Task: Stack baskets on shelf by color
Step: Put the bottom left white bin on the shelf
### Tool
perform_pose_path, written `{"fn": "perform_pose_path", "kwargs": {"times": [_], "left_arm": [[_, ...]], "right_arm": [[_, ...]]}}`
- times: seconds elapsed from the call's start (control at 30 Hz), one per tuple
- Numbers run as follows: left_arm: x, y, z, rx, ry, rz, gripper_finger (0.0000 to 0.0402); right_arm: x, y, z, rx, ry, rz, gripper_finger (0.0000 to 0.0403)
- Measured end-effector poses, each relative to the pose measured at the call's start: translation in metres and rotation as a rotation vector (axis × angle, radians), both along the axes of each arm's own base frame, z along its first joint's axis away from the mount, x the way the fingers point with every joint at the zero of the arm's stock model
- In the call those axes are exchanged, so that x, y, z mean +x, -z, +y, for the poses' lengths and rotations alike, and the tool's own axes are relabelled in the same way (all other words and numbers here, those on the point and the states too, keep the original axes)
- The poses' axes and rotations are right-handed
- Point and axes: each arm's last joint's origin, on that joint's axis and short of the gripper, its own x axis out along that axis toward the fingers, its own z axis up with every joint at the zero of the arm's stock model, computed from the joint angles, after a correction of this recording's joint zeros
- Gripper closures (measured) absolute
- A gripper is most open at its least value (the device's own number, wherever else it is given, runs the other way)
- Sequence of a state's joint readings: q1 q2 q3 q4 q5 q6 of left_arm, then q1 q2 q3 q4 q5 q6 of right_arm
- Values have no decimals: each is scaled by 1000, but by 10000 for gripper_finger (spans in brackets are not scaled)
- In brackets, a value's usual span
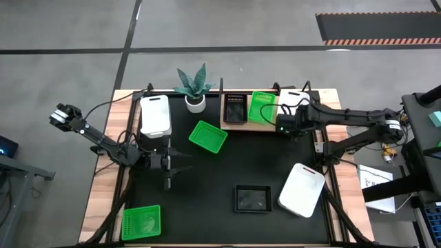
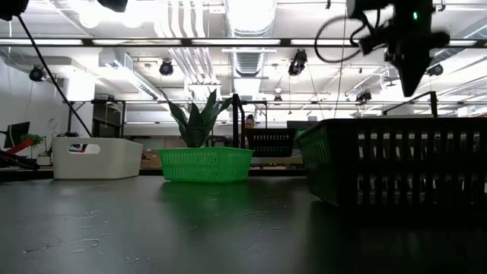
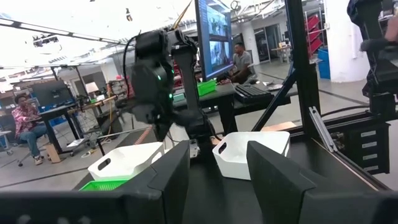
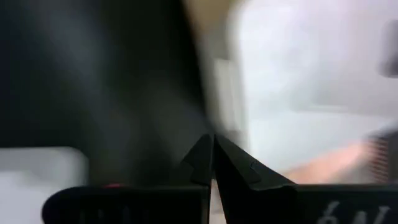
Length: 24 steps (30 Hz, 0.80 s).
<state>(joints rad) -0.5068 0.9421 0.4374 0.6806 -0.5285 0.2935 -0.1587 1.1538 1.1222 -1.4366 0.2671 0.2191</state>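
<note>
The shelf (image 1: 234, 126) lies at the table's far edge and carries a black basket (image 1: 236, 109), a green basket (image 1: 262, 107) and a white basket (image 1: 292, 98). My right gripper (image 1: 281, 127) hangs shut above the shelf's near right corner, pointing steeply down, high over the table in the low view (image 2: 411, 80); nothing is in it. My left gripper (image 1: 182, 160) waits open at the left, level, with nothing between its fingers (image 3: 217, 168). Loose on the tabletop lie two green baskets (image 1: 208, 136) (image 1: 141, 222), a black basket (image 1: 252, 198) and two white baskets (image 1: 155, 115) (image 1: 302, 189).
A potted plant (image 1: 194, 86) stands at the far edge, left of the shelf. The dark tabletop (image 1: 227, 172) shows bare between the loose baskets. In the low view the near black basket (image 2: 403, 164) fills the right side. People sit in the room beyond the table.
</note>
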Motion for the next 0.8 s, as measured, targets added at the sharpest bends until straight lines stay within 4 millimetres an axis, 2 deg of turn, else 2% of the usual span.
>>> {"fn": "perform_pose_path", "kwargs": {"times": [0.1, 0.2, 0.57, 0.8], "left_arm": [[0, 1, 0, 2, 0, 2, 256], [0, 1, 0, 2, 0, 2, 256], [0, 2, 0, 6, 0, 11, 256], [0, 2, 0, 6, 0, 11, 256]], "right_arm": [[4, -13, 1, 185, 5, -92, 394], [4, -13, 0, 253, -2, -102, 394], [-14, 34, -13, 117, 17, 121, 394], [-20, 39, -25, -42, 24, 200, 394]]}}
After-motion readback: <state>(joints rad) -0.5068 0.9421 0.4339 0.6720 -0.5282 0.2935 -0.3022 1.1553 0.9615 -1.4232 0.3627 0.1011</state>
